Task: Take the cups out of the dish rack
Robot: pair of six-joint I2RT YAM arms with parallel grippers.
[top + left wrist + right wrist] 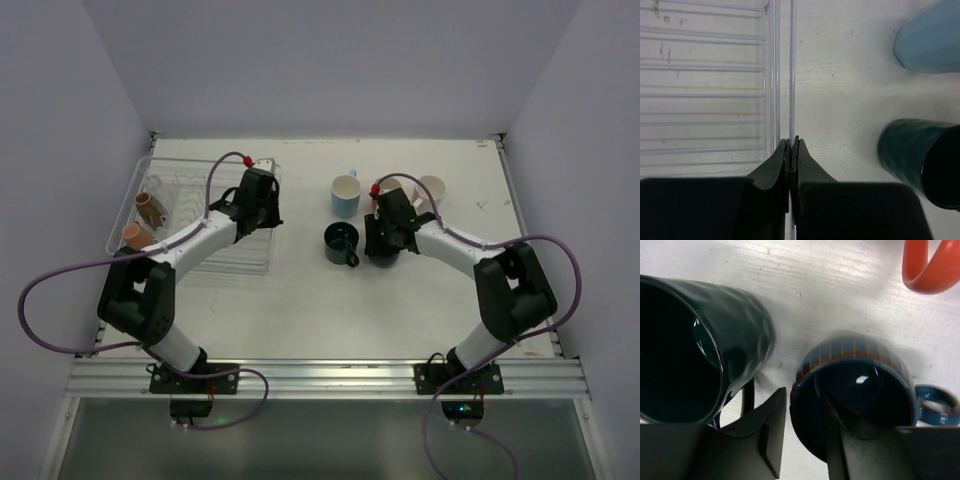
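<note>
Top external view first: we see cups standing out on the white worktop [300, 310]. There is a light blue cup [345, 196], a dark teal mug [341, 243] and a white cup [432, 188]. The right wrist view adds an orange mug [920, 275] and a navy mug with brown stripes [860, 385].

Two cups wait in the see-through wire dish rack [232, 258] on the left: a small brown cup [150, 207] and a small pink cup [138, 235]. We think more than half is done.

The left gripper [790, 142] has its jaws closed on the rack's rim wire. The right gripper [802, 396] has one jaw inside the navy mug and one outside. We cannot tell if they squeeze.

The worktop is flat and a bit scuffed, with plain pale walls around it.
</note>
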